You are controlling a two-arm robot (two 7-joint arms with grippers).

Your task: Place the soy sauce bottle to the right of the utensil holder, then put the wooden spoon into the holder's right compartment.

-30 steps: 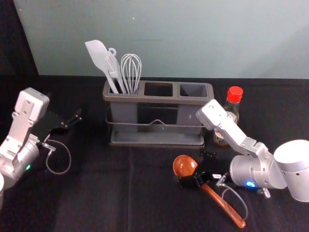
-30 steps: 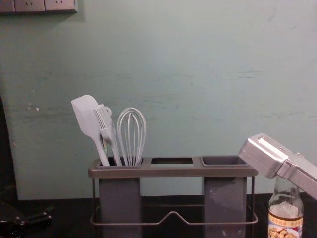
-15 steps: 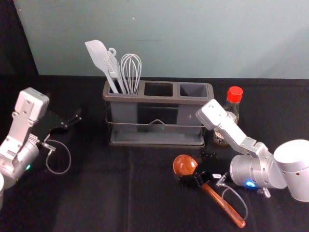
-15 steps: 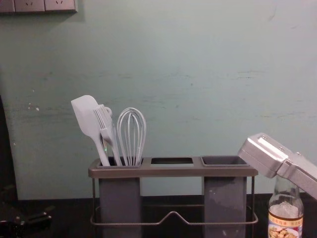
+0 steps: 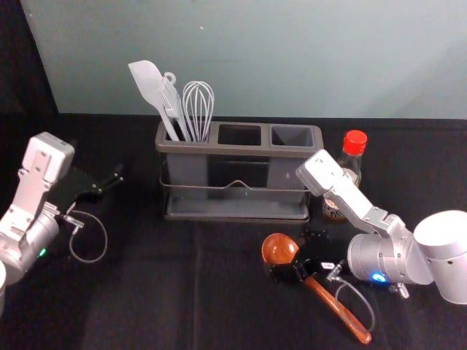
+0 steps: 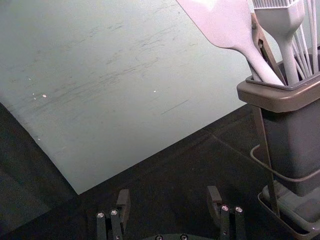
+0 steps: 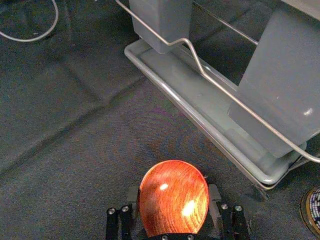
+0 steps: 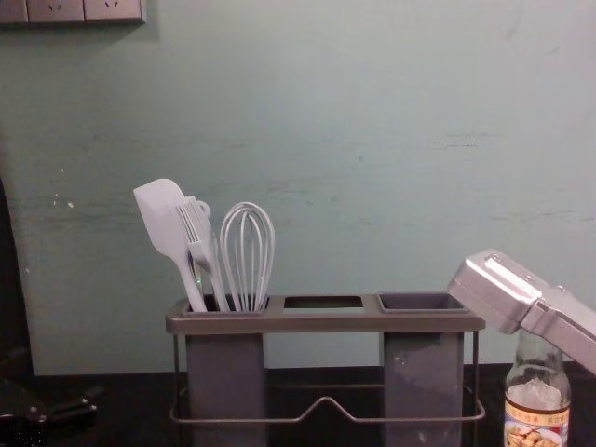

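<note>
Right hand [image 5: 295, 254] spread around glossy wooden spoon [image 7: 172, 192]; left hand [image 5: 98, 160] beside holder [image 5: 237, 150].

The utensil holder [image 5: 241, 150] is standing on the table [image 5: 146, 292], with the spatula [image 5: 148, 82], brush [image 8: 194, 223] and whisk [image 5: 198, 102] leaning in its left compartment, the whisk sitting rightmost. The soy sauce bottle [image 5: 354, 143] is standing just to the holder's right. Before the holder's right part, the wooden spoon [image 5: 279, 249] is lying aslant, its bowl pointing toward the holder, its handle running rightward and away from it.
</note>
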